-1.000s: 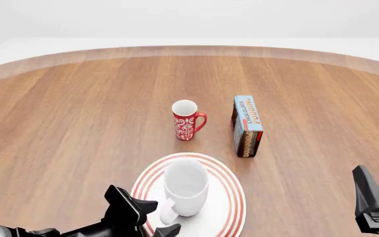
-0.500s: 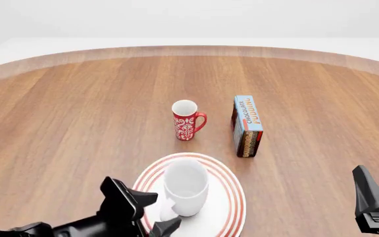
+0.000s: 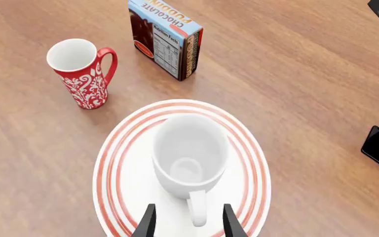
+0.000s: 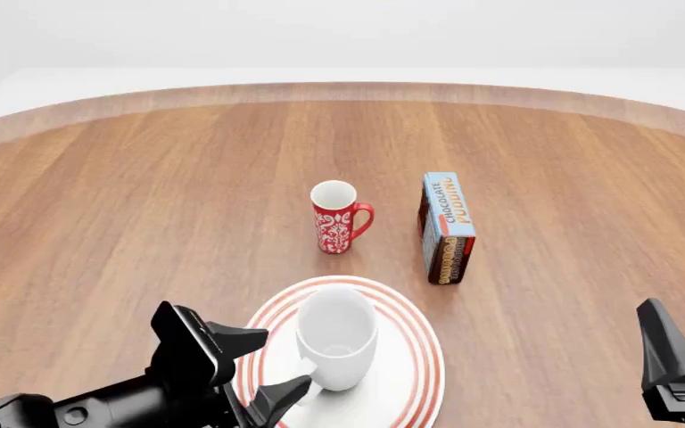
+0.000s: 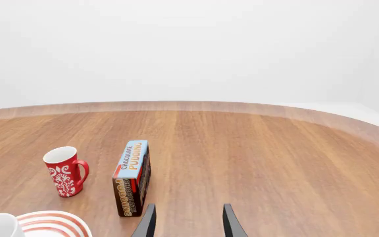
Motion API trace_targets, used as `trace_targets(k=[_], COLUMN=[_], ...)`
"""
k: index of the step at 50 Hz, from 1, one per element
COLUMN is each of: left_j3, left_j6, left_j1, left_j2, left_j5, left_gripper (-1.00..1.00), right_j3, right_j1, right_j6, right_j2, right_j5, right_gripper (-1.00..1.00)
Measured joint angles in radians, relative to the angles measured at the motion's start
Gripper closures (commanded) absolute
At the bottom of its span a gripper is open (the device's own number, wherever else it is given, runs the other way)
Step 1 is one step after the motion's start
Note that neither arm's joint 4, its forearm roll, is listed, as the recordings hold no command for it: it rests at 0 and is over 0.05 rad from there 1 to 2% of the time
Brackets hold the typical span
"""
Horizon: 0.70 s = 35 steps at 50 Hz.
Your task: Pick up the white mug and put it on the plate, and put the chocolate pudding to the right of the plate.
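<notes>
White mug (image 4: 336, 336) upright on plate (image 4: 408, 379) — first half judged done. Chocolate pudding (image 4: 448, 227) beyond plate's far-right rim, on edge, long axis running away from plate. Right gripper (image 5: 186, 219) nearer, open, empty — carton ahead, offset toward plate. Left gripper (image 3: 186, 222) open, straddling mug handle without contact.

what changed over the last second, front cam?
The left claw backed away from the white mug, drifting left and up in the view, open and holding nothing. The mug stayed upright on the plate. The chocolate pudding, red mug and right claw did not move.
</notes>
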State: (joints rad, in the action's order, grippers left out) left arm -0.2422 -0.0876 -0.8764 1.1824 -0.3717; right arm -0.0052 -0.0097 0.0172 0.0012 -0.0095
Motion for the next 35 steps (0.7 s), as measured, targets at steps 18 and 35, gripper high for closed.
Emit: trace_targets(k=[18,35], left_j3=[-0.045,-0.090], left_j6=[0.052,0.143], left_j1=[0.036,0.184], left_j2=[-0.187,-0.421], left_j5=[0.176,0.360], left_gripper=[-1.00,-1.00], right_j3=[0.000,0.001], right_j1=[0.004,0.006], right_j6=[-0.003,-0.005], right_j2=[0.000,0.000], right_j5=[-0.002,-0.003], right_gripper=[-1.00,-1.00])
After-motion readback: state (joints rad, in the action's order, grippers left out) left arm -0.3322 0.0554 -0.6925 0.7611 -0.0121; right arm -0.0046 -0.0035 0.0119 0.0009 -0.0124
